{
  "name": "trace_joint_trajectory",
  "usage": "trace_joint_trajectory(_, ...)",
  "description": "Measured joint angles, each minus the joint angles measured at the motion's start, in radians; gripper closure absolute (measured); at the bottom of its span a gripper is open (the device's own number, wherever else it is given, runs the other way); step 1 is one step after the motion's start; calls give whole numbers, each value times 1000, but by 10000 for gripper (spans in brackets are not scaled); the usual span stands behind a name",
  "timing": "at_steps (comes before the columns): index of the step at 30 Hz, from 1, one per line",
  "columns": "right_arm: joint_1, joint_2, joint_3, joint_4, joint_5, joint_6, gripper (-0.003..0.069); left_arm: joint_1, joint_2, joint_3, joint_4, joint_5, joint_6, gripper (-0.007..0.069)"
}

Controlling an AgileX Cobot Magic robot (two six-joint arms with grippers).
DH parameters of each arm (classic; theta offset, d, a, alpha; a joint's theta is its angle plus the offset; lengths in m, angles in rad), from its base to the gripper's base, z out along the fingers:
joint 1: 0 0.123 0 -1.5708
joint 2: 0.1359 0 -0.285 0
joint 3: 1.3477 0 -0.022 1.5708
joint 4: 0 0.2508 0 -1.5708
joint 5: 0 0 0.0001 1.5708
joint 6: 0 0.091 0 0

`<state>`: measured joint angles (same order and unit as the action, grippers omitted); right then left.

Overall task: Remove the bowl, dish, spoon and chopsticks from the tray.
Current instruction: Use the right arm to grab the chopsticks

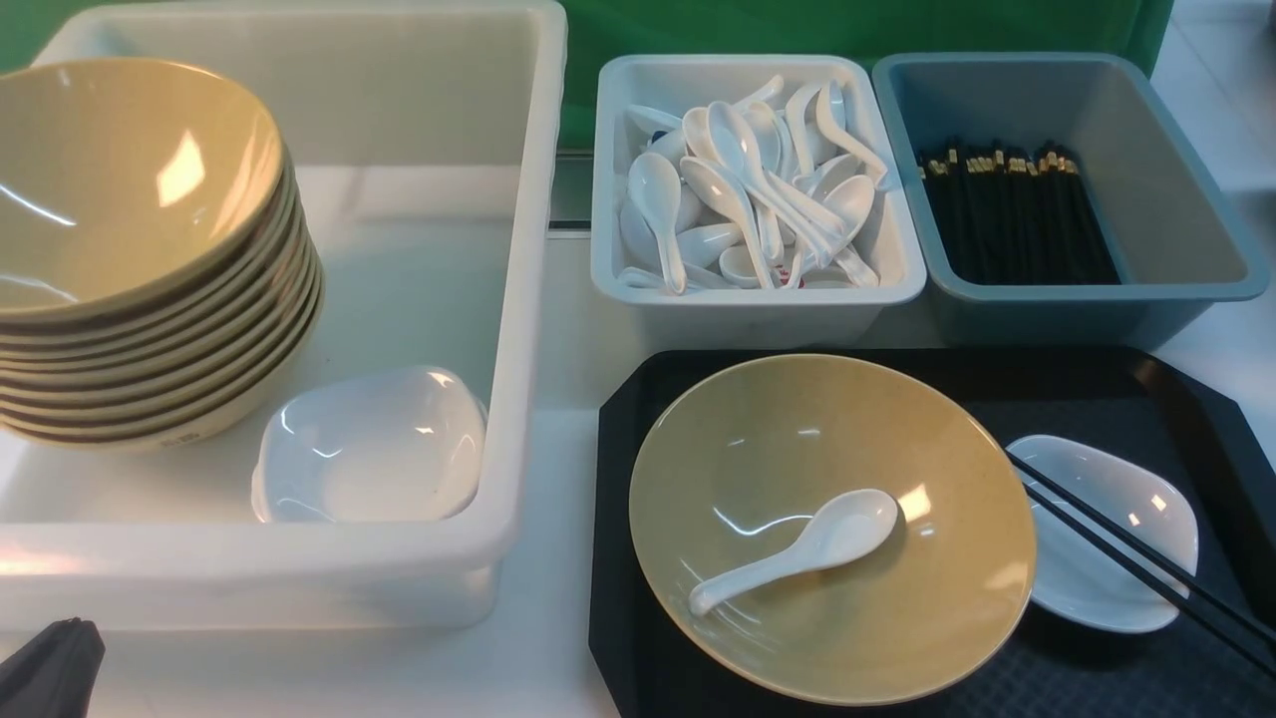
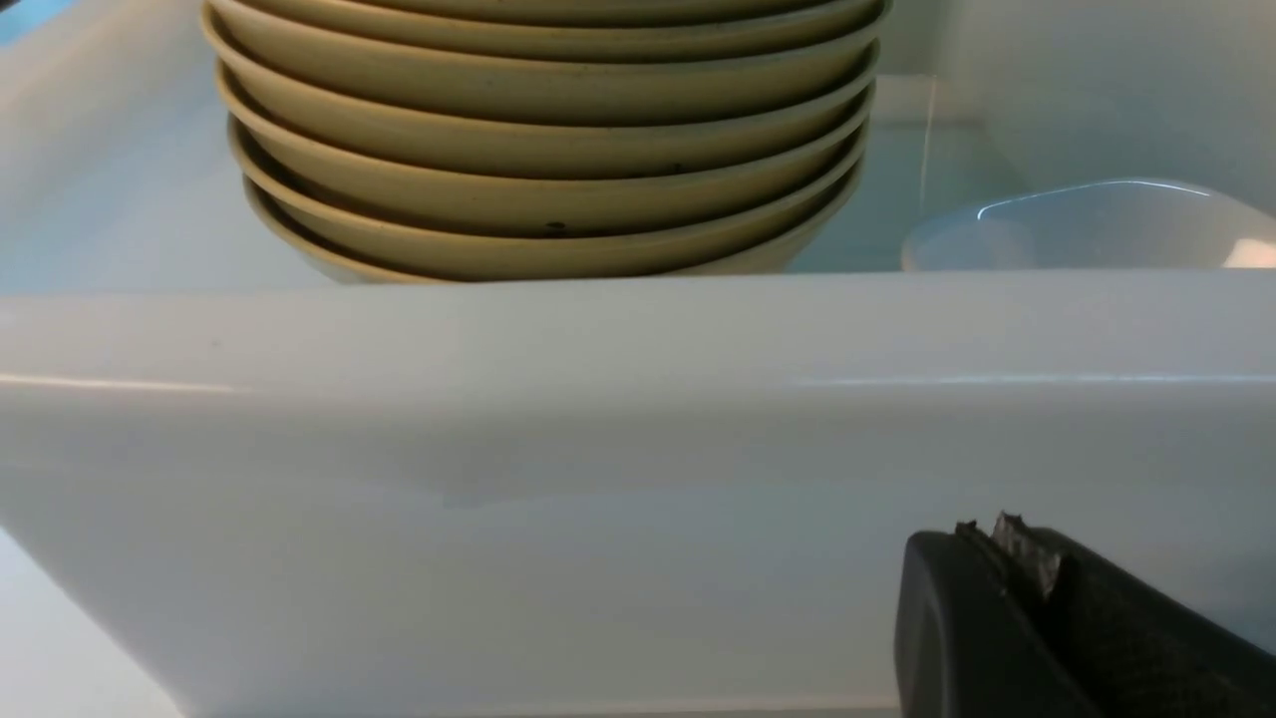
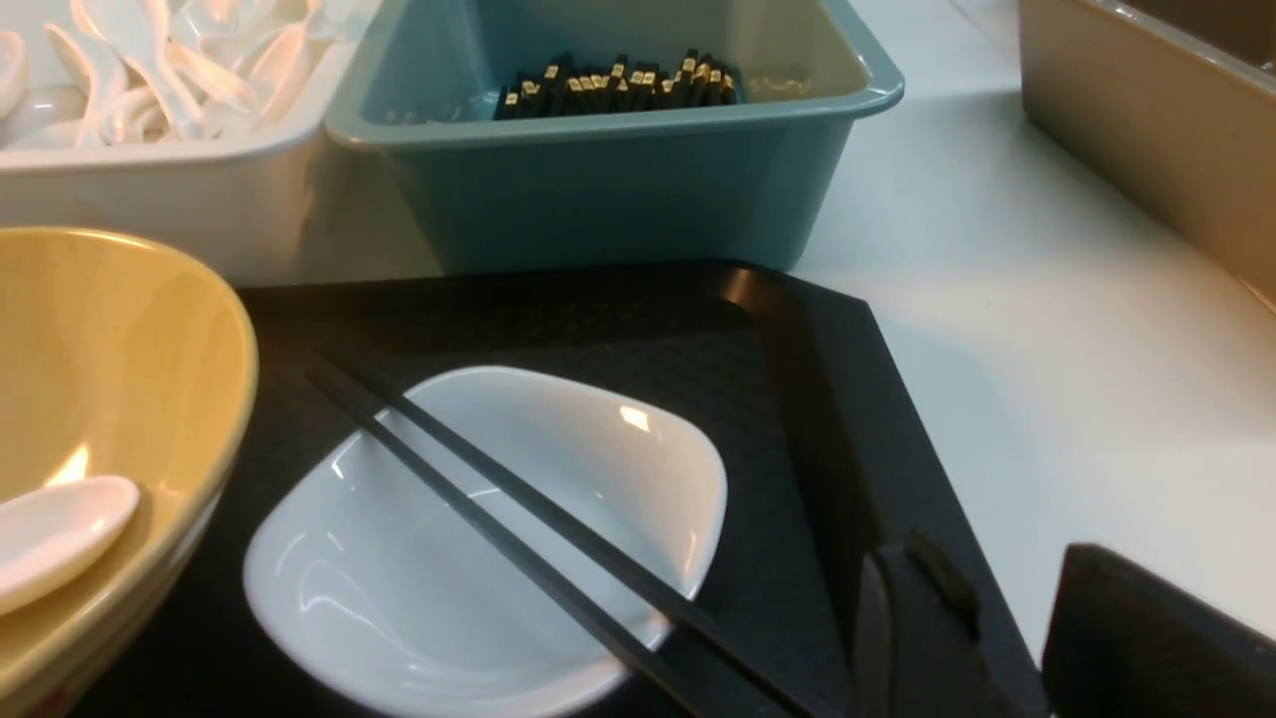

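Bowl (image 1: 847, 623), round and glossy, cradles the white spoon (image 1: 797, 551).

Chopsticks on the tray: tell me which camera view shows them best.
The right wrist view: the chopsticks lie close, both sticks distinct across the dish. In the front view the chopsticks look smaller, running out of frame at the right. The left wrist view shows none of them, only the white tub and stacked bowls.
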<state>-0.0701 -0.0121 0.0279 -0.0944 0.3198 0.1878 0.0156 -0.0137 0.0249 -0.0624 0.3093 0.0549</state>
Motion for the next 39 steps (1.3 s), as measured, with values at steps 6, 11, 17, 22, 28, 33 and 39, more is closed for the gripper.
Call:
trace_joint_trajectory(6,0,0,0,0,0,1,420,0,0,0,0,1,0,636)
trace_joint_trajectory(11,0,0,0,0,0,1,420,0,0,0,27,1,5,636)
trace_joint_trajectory(17,0,0,0,0,0,0,420,0,0,0,158,1,14,636)
trace_joint_trajectory(22,0,0,0,0,0,0,420,0,0,0,206,-5,15,636)
trace_joint_trajectory(28,0,0,0,0,-13,51,420,0,0,0,90,-175,-115,636)
trace_joint_trajectory(33,0,0,0,3,-53,455,420,0,0,0,-335,-233,-459,636)
trace_joint_trajectory(39,0,0,0,19,-83,1067,420,0,0,0,-714,-245,-739,636)
